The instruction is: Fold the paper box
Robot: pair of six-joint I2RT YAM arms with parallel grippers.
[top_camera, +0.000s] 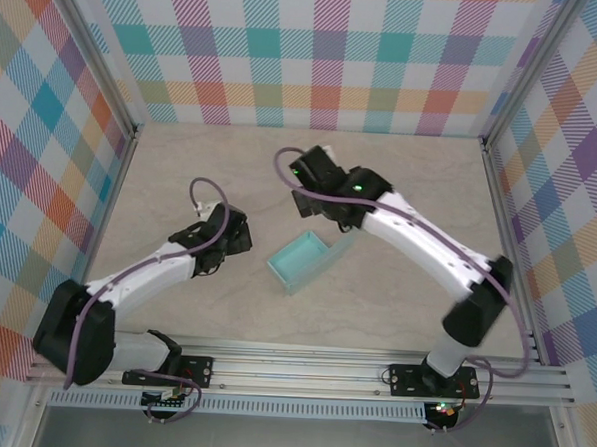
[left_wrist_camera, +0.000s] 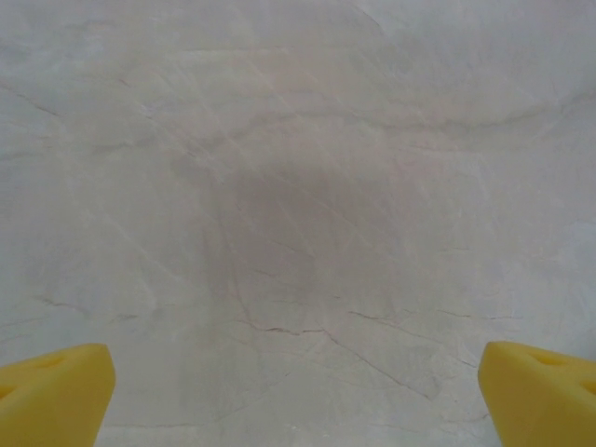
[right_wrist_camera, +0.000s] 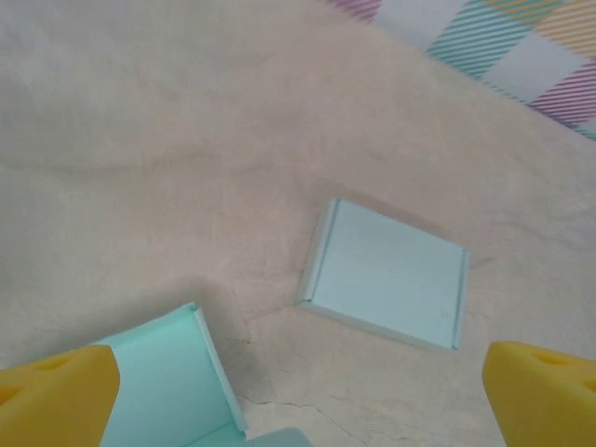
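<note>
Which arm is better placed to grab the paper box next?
Probably right. Its open gripper has the box beside one fingertip in the wrist view; the left gripper, also open, faces bare table.

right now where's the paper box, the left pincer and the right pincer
paper box (top_camera: 304, 263): top external view, on its teal inner floor.
left pincer (left_wrist_camera: 298, 396): left wrist view, in the open gap midway between its yellow tips.
right pincer (right_wrist_camera: 300, 393): right wrist view, in the open gap midway between its yellow tips.
</note>
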